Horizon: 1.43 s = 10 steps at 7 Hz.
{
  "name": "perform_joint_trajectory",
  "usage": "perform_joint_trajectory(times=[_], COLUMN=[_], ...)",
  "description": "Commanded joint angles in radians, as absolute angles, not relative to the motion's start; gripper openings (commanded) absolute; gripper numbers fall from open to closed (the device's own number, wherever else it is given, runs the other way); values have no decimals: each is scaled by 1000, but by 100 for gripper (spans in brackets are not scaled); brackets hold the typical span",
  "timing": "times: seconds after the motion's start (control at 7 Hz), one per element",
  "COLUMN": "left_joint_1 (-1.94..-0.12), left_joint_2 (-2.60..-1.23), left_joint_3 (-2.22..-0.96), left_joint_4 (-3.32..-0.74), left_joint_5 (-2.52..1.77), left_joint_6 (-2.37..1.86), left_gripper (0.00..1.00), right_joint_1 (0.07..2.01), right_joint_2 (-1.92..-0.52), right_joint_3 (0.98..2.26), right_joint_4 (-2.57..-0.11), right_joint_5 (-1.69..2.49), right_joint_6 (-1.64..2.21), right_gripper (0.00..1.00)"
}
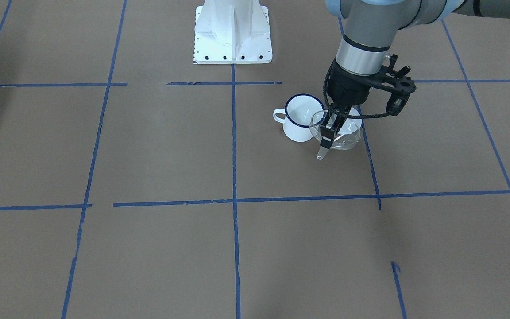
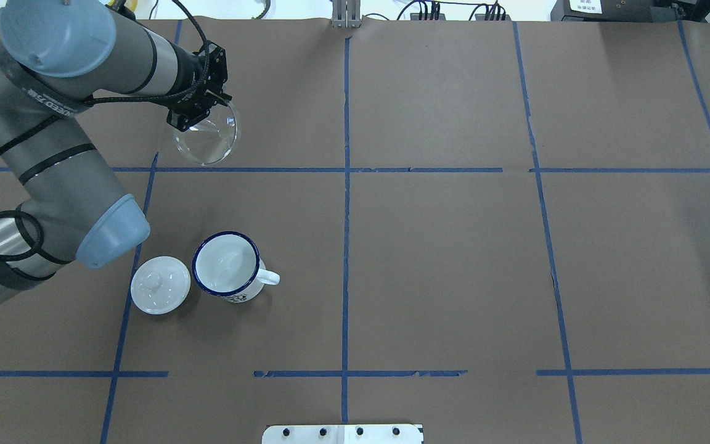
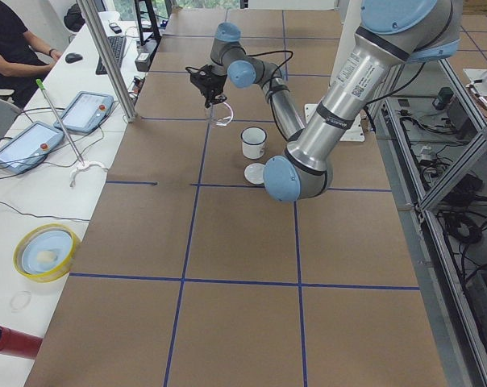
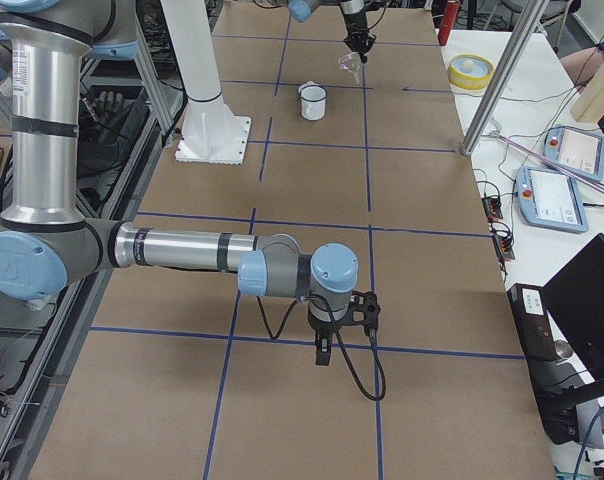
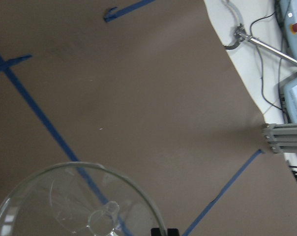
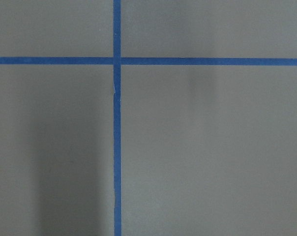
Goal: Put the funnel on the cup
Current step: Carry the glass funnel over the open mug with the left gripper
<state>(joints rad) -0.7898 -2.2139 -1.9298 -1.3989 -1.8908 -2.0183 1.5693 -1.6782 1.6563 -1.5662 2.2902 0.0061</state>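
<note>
The clear funnel [image 2: 206, 139] hangs in the air, tilted, spout toward the table, held by its rim in my left gripper [image 2: 198, 114]. The gripper is shut on it. In the front-facing view the funnel [image 1: 342, 133] and gripper [image 1: 328, 129] overlap the cup's right side. The cup [image 2: 227, 266], a white mug with a dark blue rim, stands upright and empty with its handle to the overhead view's right [image 1: 301, 119]. The funnel fills the bottom left of the left wrist view [image 5: 79, 201]. My right gripper [image 4: 324, 350] shows only in the right side view, over bare table; it is open.
A white domed lid with a knob [image 2: 160, 285] lies just left of the cup. The robot's white base plate [image 2: 342, 433] sits at the near table edge. A side bench with tablets [image 3: 22, 145] and a yellow bowl [image 3: 46, 251] runs along the far edge.
</note>
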Motion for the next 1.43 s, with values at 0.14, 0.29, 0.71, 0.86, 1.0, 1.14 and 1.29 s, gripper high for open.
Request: perform_joint_trajectory(times=[0.14, 0.29, 0.71, 0.86, 1.0, 1.14, 1.29], left_joint_1=[-658, -634, -609, -606, -594, -583, -568], left_joint_2=[-2258, -2253, -2250, -2253, -2250, -2250, -2250], left_joint_3=[-1965, -1956, -1908, -1884, -1855, -1847, -1847], left_joint_4=[-1143, -1144, -1152, -1154, -1187, -1195, -1195], left_joint_5=[-1946, -1954, -1953, -1953, -1953, -1954, -1954], left_joint_6=[-1988, -1970, -1916, -1884, -1882, -1882, -1882], left_gripper=[0, 0, 0, 0, 0, 0, 0], right_joint_1=[1569, 1569, 1569, 1569, 1569, 1569, 1569], right_joint_2=[-1678, -1678, -1678, -1678, -1678, -1678, -1678], right_joint_3=[1655, 1655, 1657, 1655, 1657, 1657, 1657], right_joint_4=[-1566, -1566, -1566, -1566, -1566, -1566, -1566], right_joint_5=[2290, 2290, 2290, 2290, 2290, 2290, 2290], right_joint_6=[6, 6, 6, 6, 6, 6, 6], right_gripper=[100, 100, 100, 100, 100, 100, 100])
